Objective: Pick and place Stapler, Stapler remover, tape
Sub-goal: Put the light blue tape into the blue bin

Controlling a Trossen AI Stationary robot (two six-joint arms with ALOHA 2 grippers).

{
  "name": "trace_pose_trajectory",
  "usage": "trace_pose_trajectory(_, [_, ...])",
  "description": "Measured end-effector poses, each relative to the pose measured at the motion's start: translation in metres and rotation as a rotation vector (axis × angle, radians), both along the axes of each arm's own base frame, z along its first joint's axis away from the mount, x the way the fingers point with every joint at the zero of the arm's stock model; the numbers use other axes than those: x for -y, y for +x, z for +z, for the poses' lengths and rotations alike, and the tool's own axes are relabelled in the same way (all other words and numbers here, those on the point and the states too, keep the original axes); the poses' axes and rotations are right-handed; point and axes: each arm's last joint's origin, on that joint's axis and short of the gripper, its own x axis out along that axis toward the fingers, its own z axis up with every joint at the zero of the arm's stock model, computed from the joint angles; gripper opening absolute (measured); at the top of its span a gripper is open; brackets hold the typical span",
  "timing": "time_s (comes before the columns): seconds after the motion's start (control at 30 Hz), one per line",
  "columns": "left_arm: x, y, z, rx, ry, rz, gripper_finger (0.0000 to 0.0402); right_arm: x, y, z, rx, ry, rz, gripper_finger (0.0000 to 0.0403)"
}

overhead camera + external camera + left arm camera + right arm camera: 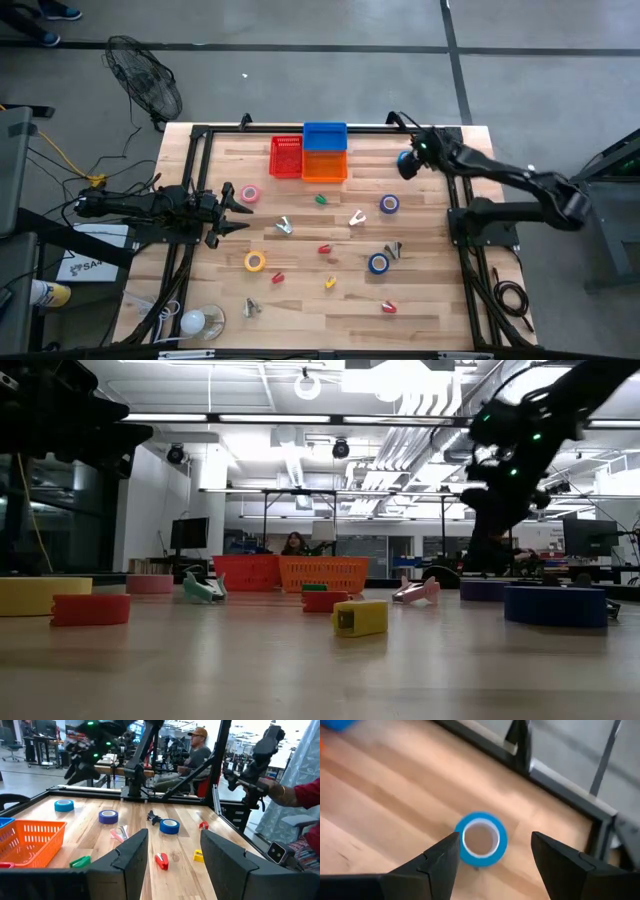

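A light blue tape roll (481, 839) lies flat on the table's far right part, also seen in the high view (405, 165). My right gripper (495, 857) hangs open above it, slanting down, touching nothing. Two darker blue rolls (388, 204) (378, 263), a pink roll (249, 194) and a yellow one (255, 262) lie on the wood. Small red (325, 249), yellow (330, 283) and green (321, 200) staplers and several staple removers (284, 227) (357, 219) are scattered mid-table. My left gripper (235, 210) waits open and level at the left edge.
Red (286, 157), blue (325, 135) and orange (324, 165) baskets stand at the far middle. A black frame rail (555, 785) runs just beyond the light blue roll. A white bulb-like object (195, 322) lies at the near left corner. People (197, 750) are beyond the right edge.
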Motion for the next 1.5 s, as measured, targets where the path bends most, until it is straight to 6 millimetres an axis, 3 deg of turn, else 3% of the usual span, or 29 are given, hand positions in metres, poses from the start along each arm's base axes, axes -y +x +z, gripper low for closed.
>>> trace_pose_trajectory(0.23, [0.000,0.000,0.000,0.000,0.000,0.000,0.0179,0.038,0.016,-0.022,-0.040,0.237,0.046,0.0236])
trace_pose_trajectory(0.57, [0.000,0.000,0.000,0.000,0.000,0.000,0.0179,0.066,0.034,-0.041,-0.102,0.313,0.021,0.0236])
trace_pose_trajectory(0.8, [0.000,0.000,0.000,0.000,0.000,0.000,0.0179,0.069,0.036,-0.050,-0.134,0.329,0.007,0.0236])
trace_pose_trajectory(1.3, [0.000,0.000,0.000,0.000,0.000,0.000,0.0179,0.050,0.021,-0.006,-0.050,0.286,-0.015,0.0236])
trace_pose_trajectory(1.5, [0.000,0.000,0.000,0.000,0.000,0.000,0.0179,0.049,0.020,-0.007,-0.032,0.288,-0.014,0.0236])
